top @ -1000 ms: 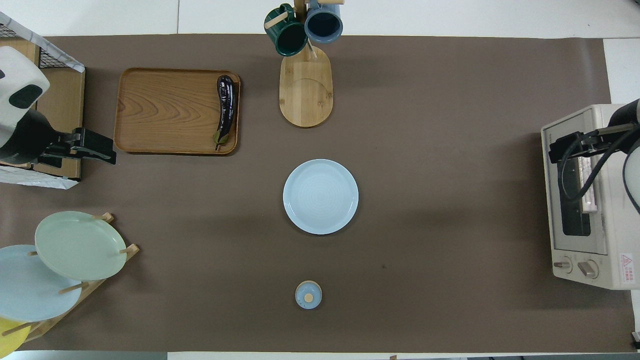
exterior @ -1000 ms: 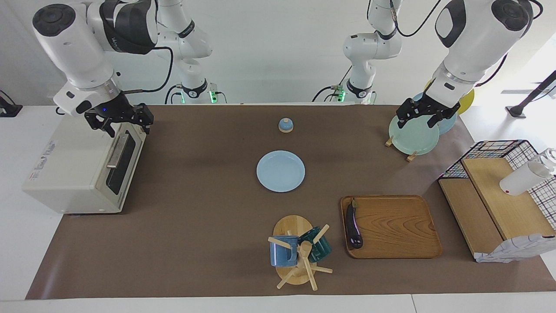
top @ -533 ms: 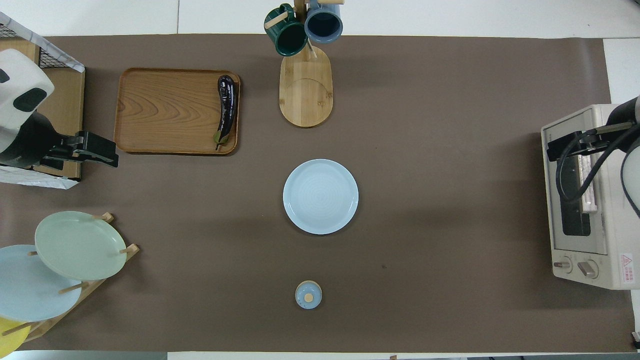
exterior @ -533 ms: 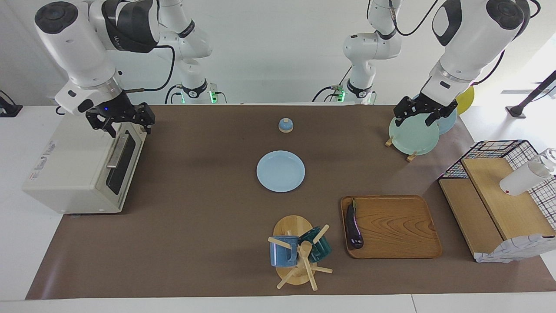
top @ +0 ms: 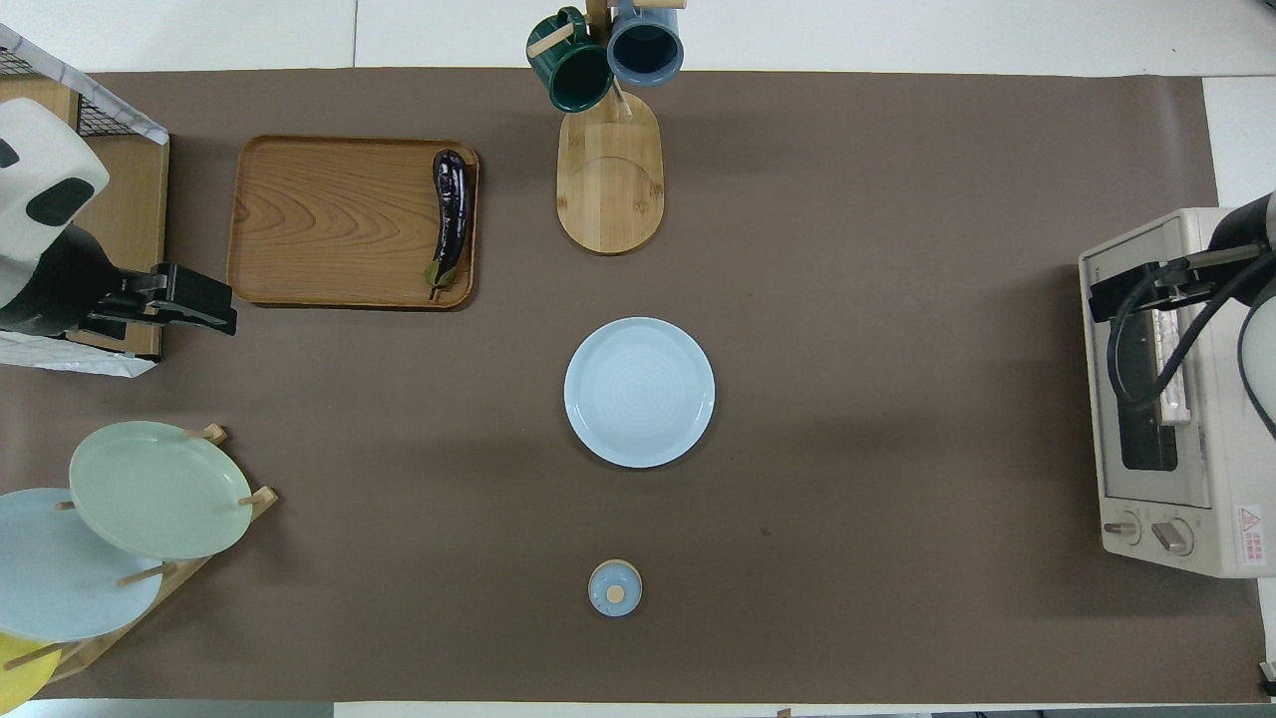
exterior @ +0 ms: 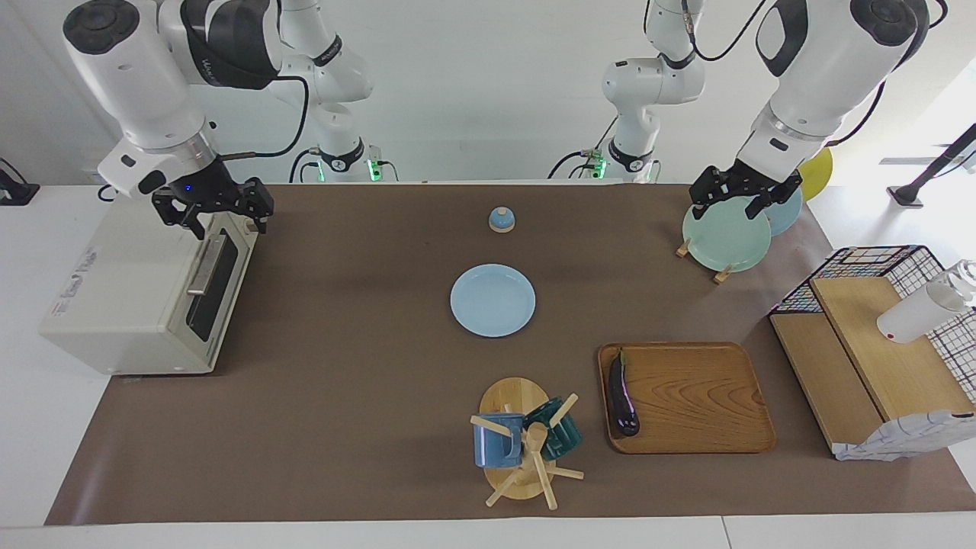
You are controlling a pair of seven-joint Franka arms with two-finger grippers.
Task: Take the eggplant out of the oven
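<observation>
The dark purple eggplant (exterior: 621, 396) lies on the wooden tray (exterior: 701, 396), along the tray's edge beside the mug stand; it also shows in the overhead view (top: 449, 219). The cream-white oven (exterior: 130, 297) stands at the right arm's end of the table with its dark glass door shut, and it also shows in the overhead view (top: 1166, 399). My right gripper (exterior: 213, 212) hangs open and empty over the oven's top front edge, above the bar handle (exterior: 206, 263). My left gripper (exterior: 736, 200) hangs open and empty over the plate rack.
A light blue plate (exterior: 492, 300) lies mid-table. A small blue lid (exterior: 501, 219) lies nearer the robots. A wooden mug stand (exterior: 522, 442) holds two mugs beside the tray. A plate rack with a green plate (exterior: 724, 240) and a wire-and-wood rack (exterior: 877, 335) stand at the left arm's end.
Both grippers have kept their height. The left one stayed in place. The eggplant and the oven have not moved.
</observation>
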